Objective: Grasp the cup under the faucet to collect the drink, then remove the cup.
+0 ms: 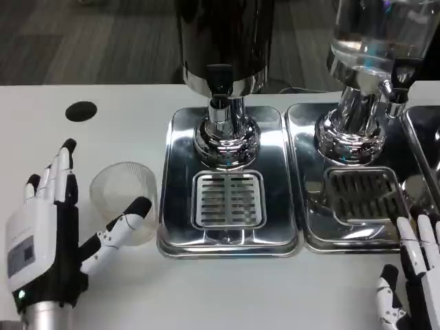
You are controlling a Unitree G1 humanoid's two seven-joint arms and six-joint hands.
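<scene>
A clear plastic cup [126, 199] stands upright on the white table, just left of the steel drip tray [180, 234]. My left hand [51, 230] is open beside it, fingers spread upward, and its thumb tip touches or nearly touches the cup's near right wall. The dark dispenser's faucet [220, 79] hangs over the slotted grate [228, 199], with nothing beneath it. My right hand [411, 275] sits at the bottom right corner, fingers apart and holding nothing.
A second dispenser with a clear tank [375, 38] stands on its own steel tray [309, 234] to the right. A black round hole [81, 111] marks the table at the far left. Bare table lies along the front edge.
</scene>
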